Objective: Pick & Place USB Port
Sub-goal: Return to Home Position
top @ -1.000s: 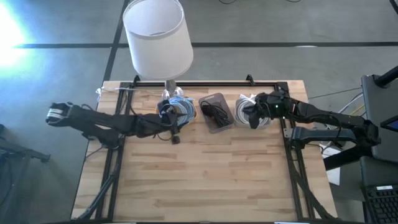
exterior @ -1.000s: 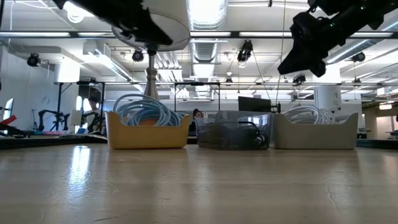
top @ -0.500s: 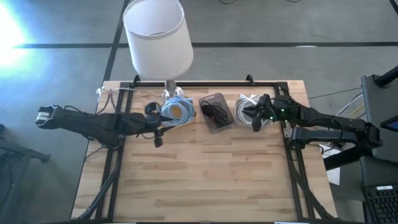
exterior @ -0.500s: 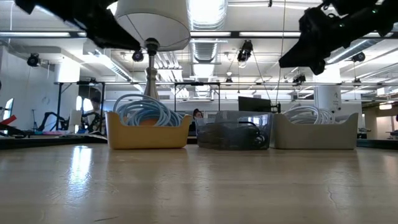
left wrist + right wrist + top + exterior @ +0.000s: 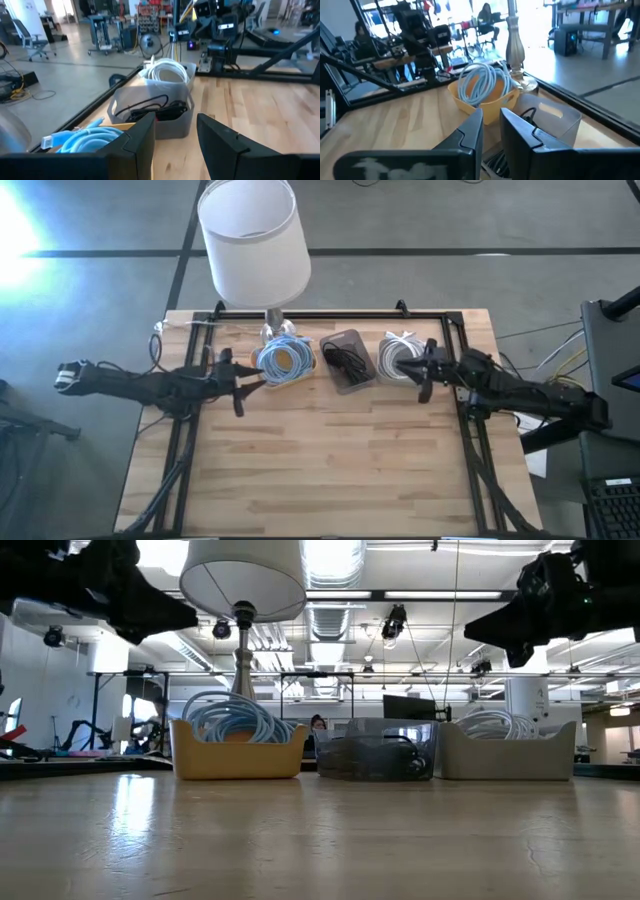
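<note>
Our left jaws stand wide, our right jaws narrow, both empty. The white cables (image 5: 396,352) beside the right jaws look light and floppy; we would pinch the coil.

White-shaded lamp (image 5: 250,235) — table (image 5: 330,470) back edge

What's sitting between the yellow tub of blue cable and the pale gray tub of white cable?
A smoky see-through bin holding a coiled black cable, clearest in the left wrist view.

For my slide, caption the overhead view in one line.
Yellow bin, dark bin and gray bin hold cables by the lamp; left gripper and right gripper flank them.
</note>
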You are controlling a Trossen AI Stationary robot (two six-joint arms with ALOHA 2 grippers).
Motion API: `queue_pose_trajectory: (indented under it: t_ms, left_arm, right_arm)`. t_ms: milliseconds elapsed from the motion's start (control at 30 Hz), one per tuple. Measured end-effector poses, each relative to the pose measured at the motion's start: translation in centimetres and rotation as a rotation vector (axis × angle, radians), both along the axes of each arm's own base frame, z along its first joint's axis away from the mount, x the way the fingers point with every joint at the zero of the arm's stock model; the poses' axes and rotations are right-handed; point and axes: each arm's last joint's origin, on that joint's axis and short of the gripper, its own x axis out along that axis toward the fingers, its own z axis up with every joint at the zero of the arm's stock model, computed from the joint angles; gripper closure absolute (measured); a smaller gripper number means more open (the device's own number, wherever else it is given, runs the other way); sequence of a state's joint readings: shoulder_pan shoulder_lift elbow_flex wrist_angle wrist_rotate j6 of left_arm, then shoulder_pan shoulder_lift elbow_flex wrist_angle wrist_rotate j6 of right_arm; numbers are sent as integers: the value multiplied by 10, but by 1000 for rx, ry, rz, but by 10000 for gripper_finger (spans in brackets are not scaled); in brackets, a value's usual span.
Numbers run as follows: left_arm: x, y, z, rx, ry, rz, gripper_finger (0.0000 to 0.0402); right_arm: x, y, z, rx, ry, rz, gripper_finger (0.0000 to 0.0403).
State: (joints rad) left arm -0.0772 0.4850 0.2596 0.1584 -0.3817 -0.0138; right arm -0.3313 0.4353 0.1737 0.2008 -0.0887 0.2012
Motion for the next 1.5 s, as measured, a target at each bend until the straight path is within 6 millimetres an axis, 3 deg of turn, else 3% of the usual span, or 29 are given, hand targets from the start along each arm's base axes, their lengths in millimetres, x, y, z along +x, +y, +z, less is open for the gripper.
queue_pose_trajectory:
  t_ms: [200,533,767,1033,1500]
  left_arm:
    - [-16,1,-21,-19,-47,1,252]
    - [-28,1,-52,-17,-95,-43,252]
    - [-37,1,-47,-3,-174,-77,252]
    - [-37,1,-51,27,-130,-67,252]
    - [-35,1,-53,28,-104,-67,252]
  right_arm:
    - [-8,5,-1,-108,-37,89,346]
    - [-12,7,-27,-129,-53,106,351]
    - [-13,8,-34,-127,-49,109,351]
    - [-13,7,-36,-42,-43,104,351]
    - [-13,7,-36,-38,-45,103,351]
